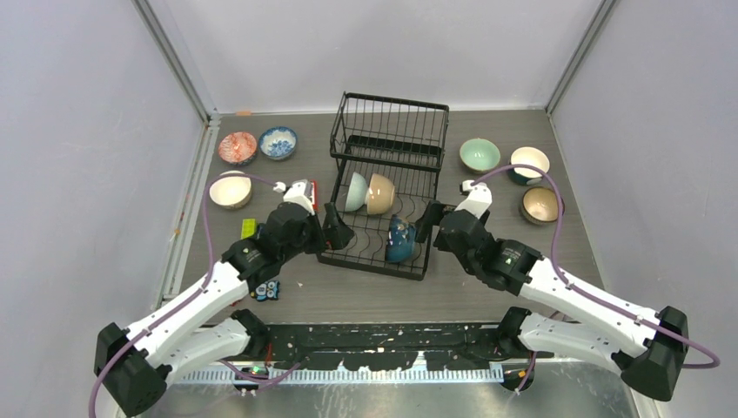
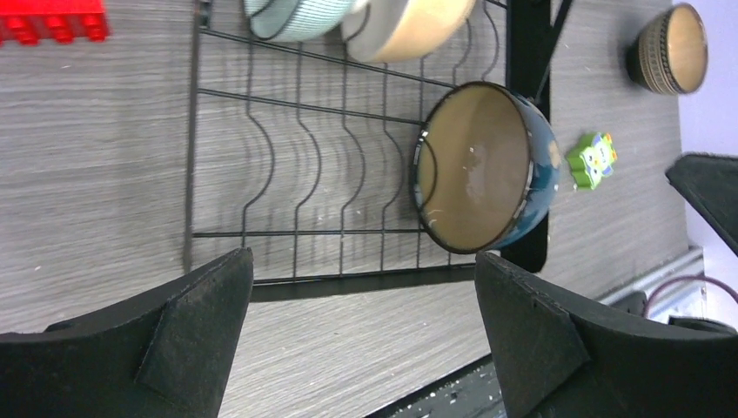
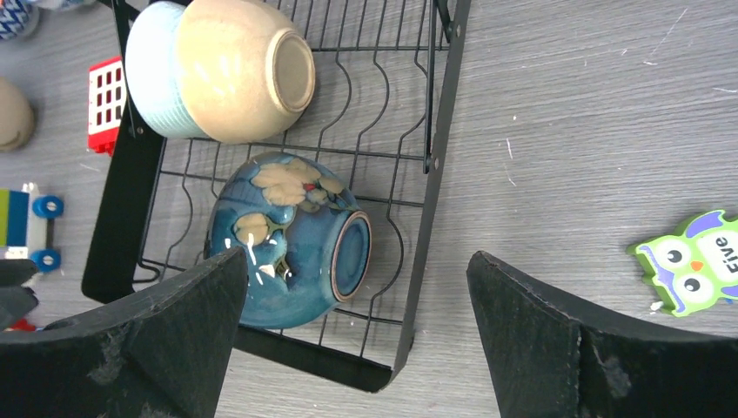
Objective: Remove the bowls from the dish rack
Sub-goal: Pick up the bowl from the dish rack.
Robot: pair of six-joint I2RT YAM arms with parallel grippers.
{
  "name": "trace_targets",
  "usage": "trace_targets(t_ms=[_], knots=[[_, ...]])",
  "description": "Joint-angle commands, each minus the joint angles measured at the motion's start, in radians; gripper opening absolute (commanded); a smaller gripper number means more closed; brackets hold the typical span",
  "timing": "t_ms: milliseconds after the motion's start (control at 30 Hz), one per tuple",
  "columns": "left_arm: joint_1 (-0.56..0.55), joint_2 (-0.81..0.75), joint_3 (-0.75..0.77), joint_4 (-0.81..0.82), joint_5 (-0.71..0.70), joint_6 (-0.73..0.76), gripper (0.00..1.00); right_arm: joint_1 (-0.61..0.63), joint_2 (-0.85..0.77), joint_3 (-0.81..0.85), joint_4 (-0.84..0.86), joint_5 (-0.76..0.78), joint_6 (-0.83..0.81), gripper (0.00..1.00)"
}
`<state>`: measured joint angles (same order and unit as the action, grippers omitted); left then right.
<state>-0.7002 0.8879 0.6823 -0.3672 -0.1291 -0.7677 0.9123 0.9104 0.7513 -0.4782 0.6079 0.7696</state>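
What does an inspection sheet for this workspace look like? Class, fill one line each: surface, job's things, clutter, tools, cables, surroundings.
Surface: grey wood-grain table.
Job's things: dish rack holds three on edge: pale green bowl, tan bowl, dark blue bowl. On the table, left: red patterned bowl, blue-and-white bowl, cream bowl. Right: teal bowl, white bowl, brown bowl.
Clutter: red block, owl toy, toy car, yellow-green block.
Tools: left tool and right tool open, empty, flanking the rack.
Cables: purple cables loop along both arms.
Surroundings: pale walls, metal corner strips, a rail along the front edge.
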Motion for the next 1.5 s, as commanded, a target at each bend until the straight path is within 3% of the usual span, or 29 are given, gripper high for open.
trace_targets(t_ms=[0,267,467,700,1133,1467], knots=[[-0.011,0.057,0.040,0.074,0.113,0.040,1.00,-0.046,-0.016,-0.031,0.083,-0.078,0.038,0.99],[-0.042,0.096,-0.002,0.316,0.257,0.055,1.00,-0.056,-0.030,-0.084,0.132,-0.110,0.033,0.99],[-0.043,0.202,0.052,0.362,0.420,0.101,1.00,-0.058,-0.061,-0.085,0.117,-0.117,0.004,0.98],[-0.042,0.322,0.026,0.543,0.595,0.049,0.96,-0.082,-0.151,-0.137,0.074,-0.096,0.024,0.98],[-0.041,0.480,0.046,0.630,0.569,0.004,0.80,-0.137,-0.120,-0.184,0.096,-0.124,0.103,0.78],[-0.041,0.536,0.011,0.821,0.572,-0.094,0.70,-0.158,-0.121,-0.212,0.131,-0.171,0.122,0.75]])
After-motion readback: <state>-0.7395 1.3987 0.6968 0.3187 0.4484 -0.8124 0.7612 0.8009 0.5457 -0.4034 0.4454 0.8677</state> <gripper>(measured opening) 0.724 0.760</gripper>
